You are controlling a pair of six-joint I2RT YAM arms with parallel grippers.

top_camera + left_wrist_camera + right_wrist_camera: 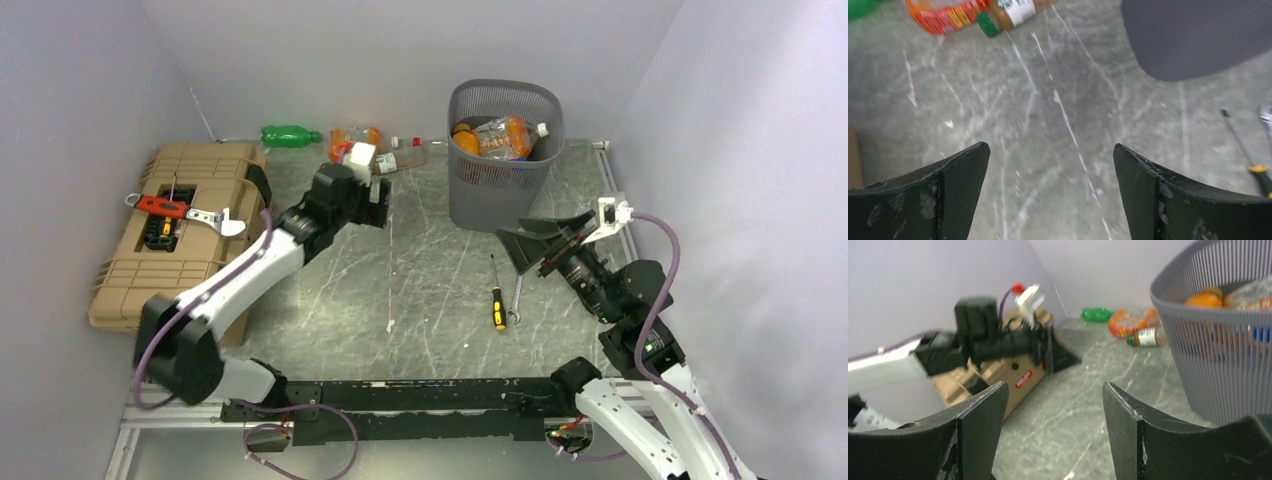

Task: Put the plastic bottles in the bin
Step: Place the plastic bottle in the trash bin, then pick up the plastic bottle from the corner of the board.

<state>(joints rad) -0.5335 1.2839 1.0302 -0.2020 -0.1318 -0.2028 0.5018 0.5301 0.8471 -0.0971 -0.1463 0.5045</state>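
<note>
L gripper (pixel 1050 151) spread, empty; R gripper (pixel 1055 389) likewise — green bottle (pixel 290 135) flat, long axis left-right; bin (pixel 500 190) upright.

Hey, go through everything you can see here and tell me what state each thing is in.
Bin: upright, bottles inside.
Green bottle: lying on its side, outside the bin.
Orange bottle: lying on its side, outside the bin.
Screwdriver: lying flat, untouched.
Toolbox: lid down, tools on top.
Left tool: open, empty.
Right tool: open, empty.

White arms (pixel 250 275), black joints (pixel 185 350), purple cables (pixel 679 258), black fingers (pixel 948 200)
</note>
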